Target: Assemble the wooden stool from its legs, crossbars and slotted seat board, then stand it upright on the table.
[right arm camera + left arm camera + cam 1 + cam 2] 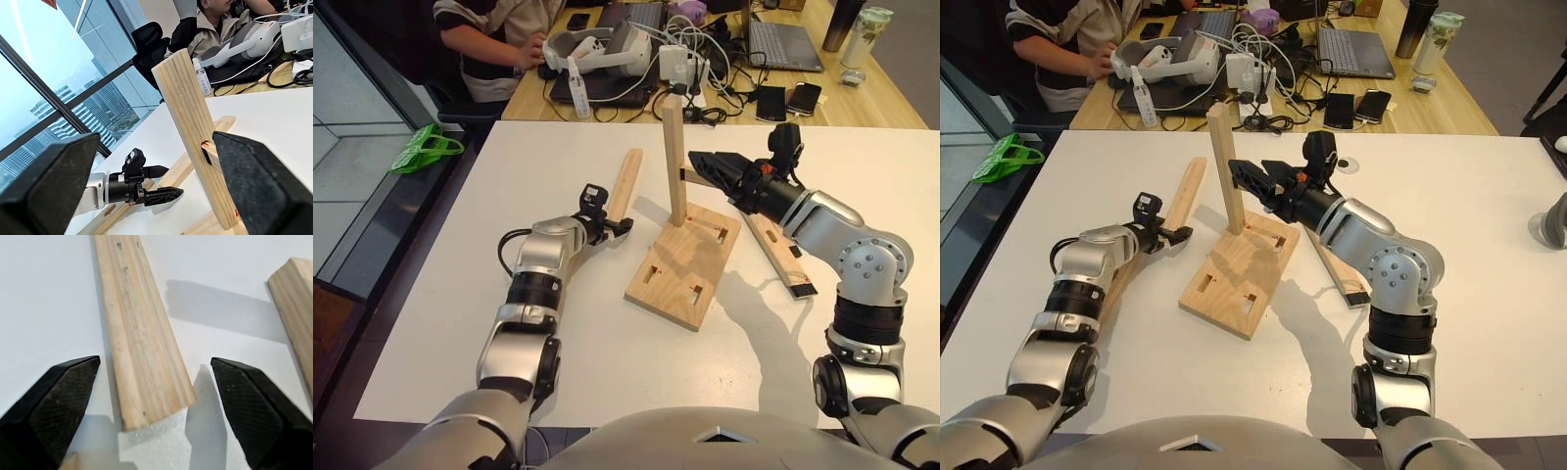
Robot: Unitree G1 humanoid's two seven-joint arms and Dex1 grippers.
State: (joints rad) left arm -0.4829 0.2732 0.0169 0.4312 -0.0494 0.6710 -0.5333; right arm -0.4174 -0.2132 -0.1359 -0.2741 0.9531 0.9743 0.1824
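Note:
The slotted seat board [685, 262] lies flat mid-table with one leg [675, 157] standing upright in a far slot. My right gripper [697, 163] is open just right of that leg, level with its middle; in the right wrist view the leg [190, 132] stands ahead between the spread fingers [44, 196]. A loose leg [626, 181] lies left of the board. My left gripper [617, 229] is open at its near end, its fingers [49, 406] on either side of the leg's end [142, 347] and apart from it. Another wooden piece [773, 250] lies under my right forearm.
Behind the white table [509, 333] is a wooden desk [862, 93] with laptops, a headset [597, 49], cables and phones, where a person sits. One more wooden bar [1116, 279] lies under my left forearm. A grey object [1555, 220] stands at the table's far right.

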